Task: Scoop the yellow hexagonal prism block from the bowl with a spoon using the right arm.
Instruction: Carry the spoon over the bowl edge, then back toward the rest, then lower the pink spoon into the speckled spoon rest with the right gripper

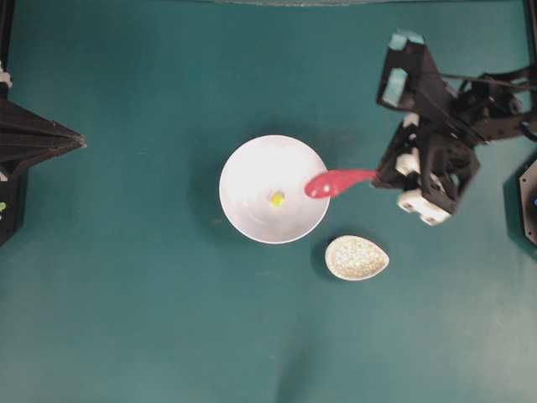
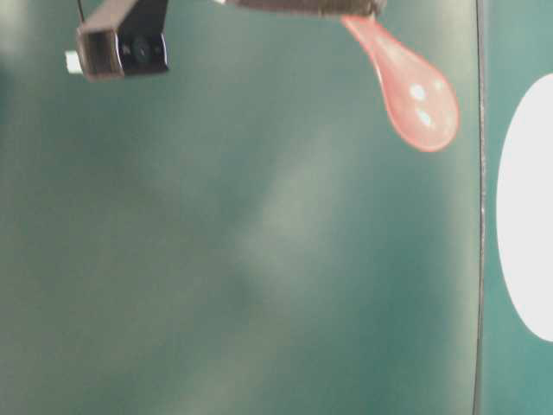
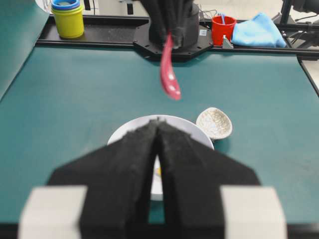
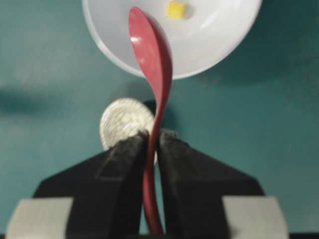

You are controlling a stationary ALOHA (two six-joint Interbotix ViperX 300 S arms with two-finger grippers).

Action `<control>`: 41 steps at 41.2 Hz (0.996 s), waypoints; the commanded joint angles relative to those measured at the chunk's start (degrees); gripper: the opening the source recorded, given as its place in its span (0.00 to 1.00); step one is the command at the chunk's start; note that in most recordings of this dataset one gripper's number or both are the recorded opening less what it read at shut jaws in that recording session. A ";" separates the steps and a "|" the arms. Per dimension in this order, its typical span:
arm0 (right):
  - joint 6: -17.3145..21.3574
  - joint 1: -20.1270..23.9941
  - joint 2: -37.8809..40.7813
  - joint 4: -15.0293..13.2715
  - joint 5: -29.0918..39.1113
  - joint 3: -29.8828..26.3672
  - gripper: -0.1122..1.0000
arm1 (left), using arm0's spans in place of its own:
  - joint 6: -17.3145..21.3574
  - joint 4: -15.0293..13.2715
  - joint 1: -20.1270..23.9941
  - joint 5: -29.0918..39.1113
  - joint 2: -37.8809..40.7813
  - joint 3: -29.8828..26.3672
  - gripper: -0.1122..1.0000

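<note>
Your stock at this moment, operator, item by item.

1. Right pincer [image 4: 153,144]: clamped tight on the handle of the spoon [image 1: 336,182], black pads pressing it from both sides. The scoop points away from the pincer toward the bowl.

2. Spoon: glossy pink-red, held clear of the counter [image 1: 126,294]. Seen from overhead, its scoop hangs over the bowl's right rim; from the right wrist camera the scoop overlaps the near rim, with the handle running back between the pads.

3. Bowl [image 1: 252,172]: large, round, plain white, standing near the middle of the counter.

4. Yellow hexagonal prism block [image 1: 277,199]: tiny, lying on the bowl's floor close to its centre, a little left of the scoop's tip in the overhead view (not touching the spoon).

5. Spoon rest [image 1: 357,257]: small, speckled beige, teardrop-shaped, on the counter just beside the bowl at its lower right, below the spoon.

6. Left pincer [image 3: 158,149]: black fingers drawn together with only a thin slit between them, nothing in them. You find it parked at the counter's left edge, well apart from the bowl.
</note>
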 commanded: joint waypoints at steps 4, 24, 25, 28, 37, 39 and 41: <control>0.00 4.57 -3.87 0.00 -2.90 1.76 0.24 | -0.09 0.00 0.09 -0.26 0.26 -1.76 0.13; 0.18 12.57 -7.65 -0.09 -20.21 16.35 0.24 | -0.09 0.00 0.09 -0.26 0.09 -1.85 0.13; 0.18 12.83 -7.73 -0.18 -21.45 17.31 0.24 | -0.09 0.00 0.09 -0.26 0.00 -1.85 0.13; 0.26 13.45 -7.73 -0.09 -24.52 19.51 0.24 | -0.18 0.00 0.09 -0.26 -0.09 -1.85 0.13; 0.35 15.73 -6.68 0.53 -35.68 25.75 0.24 | -0.44 -0.09 0.09 0.26 -0.18 -1.85 0.13; 0.35 16.35 -6.24 1.14 -37.79 26.98 0.24 | -0.44 -0.09 0.09 0.26 -0.18 -1.93 0.13; 0.35 16.88 -5.62 1.85 -39.64 28.30 0.24 | -0.44 -0.09 0.09 0.26 -0.26 -1.93 0.13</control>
